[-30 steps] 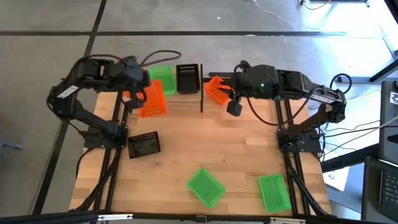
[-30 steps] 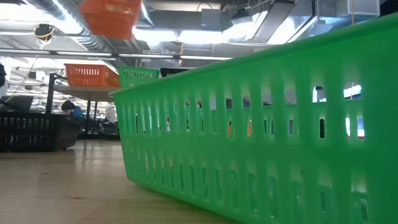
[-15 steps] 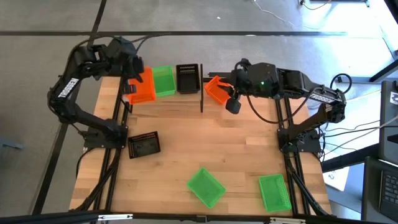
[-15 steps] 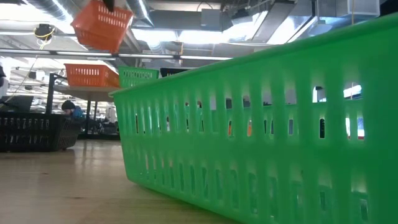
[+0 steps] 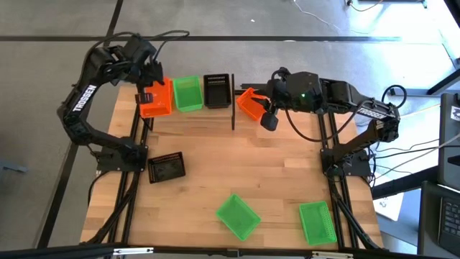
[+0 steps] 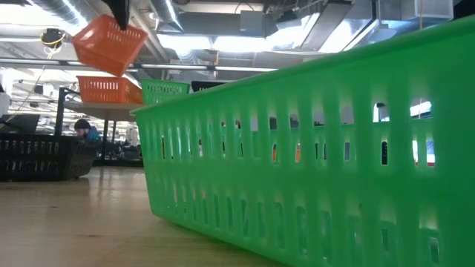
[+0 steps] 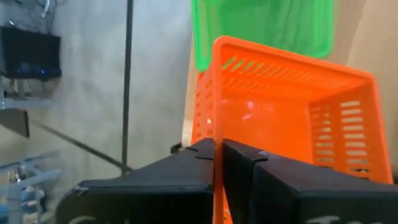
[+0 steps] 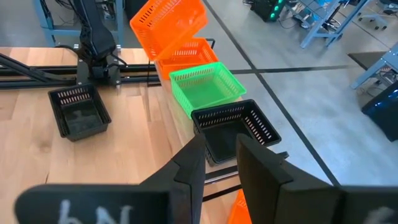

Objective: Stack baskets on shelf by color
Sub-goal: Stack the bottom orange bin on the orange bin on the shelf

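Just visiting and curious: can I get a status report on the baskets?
Left pincer shut on orange basket, tilted above another orange one on the shelf. Right pincer open, waiting by a third orange basket. Nothing in the way.

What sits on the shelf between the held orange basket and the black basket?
One bright green lattice basket, seen in the high view, between the left gripper's orange basket and the black basket.
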Controlling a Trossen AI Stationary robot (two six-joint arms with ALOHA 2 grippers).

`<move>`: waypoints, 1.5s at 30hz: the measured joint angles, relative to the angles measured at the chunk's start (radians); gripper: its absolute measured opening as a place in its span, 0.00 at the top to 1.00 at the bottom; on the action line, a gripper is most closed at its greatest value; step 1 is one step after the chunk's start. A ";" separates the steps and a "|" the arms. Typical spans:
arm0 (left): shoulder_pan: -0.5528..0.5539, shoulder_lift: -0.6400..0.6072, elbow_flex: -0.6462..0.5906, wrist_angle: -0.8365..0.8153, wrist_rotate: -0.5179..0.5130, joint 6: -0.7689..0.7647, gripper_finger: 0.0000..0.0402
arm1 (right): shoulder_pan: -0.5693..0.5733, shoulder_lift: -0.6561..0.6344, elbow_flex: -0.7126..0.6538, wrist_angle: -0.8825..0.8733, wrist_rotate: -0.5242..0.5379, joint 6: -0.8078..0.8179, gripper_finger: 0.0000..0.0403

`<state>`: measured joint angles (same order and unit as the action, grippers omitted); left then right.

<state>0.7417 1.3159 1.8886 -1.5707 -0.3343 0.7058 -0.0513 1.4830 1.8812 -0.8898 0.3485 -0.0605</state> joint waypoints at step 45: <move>0.107 0.000 -0.087 0.071 0.101 0.087 0.89 | 0.000 0.001 0.000 0.003 -0.001 0.033 0.78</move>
<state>0.8490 1.3163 1.8015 -1.4994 -0.2329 0.7933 -0.0513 1.4841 1.8809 -0.8867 0.3479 -0.0277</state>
